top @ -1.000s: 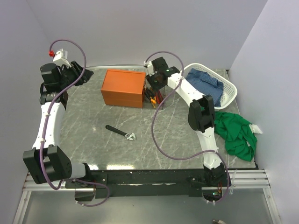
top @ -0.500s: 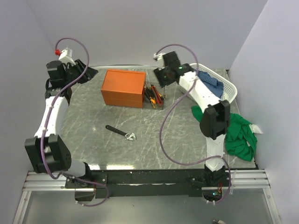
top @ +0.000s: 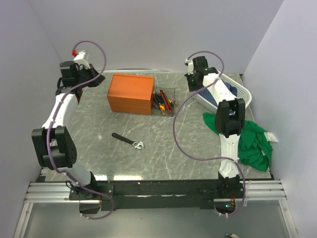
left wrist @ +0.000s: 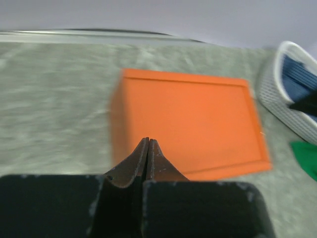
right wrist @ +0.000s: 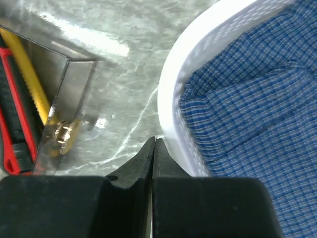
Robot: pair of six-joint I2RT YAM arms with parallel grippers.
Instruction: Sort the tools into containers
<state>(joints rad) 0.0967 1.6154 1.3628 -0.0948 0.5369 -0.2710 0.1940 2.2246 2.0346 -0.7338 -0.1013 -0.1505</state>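
Beside the orange box (top: pixel 131 93), a clear tray (right wrist: pixel 74 96) holds knives (right wrist: pixel 14 119) (yellow, red-black); left gripper (left wrist: pixel 148 145), right gripper (right wrist: pixel 154 145) closed, empty.

No readable text, label, brand, number or sign in any view. Orange box (top: pixel 131 93): plain faces, no print visible. Red-black utility knife (right wrist: pixel 14 130): any marking too small and blurred to read.

My right gripper (right wrist: pixel 152 141) swung off the clear tray (top: pixel 172 91), now by the rim of the white basket (top: pixel 246 94), my left gripper (left wrist: pixel 147 141) edged toward the orange box (top: pixel 130 92), elbow raised.
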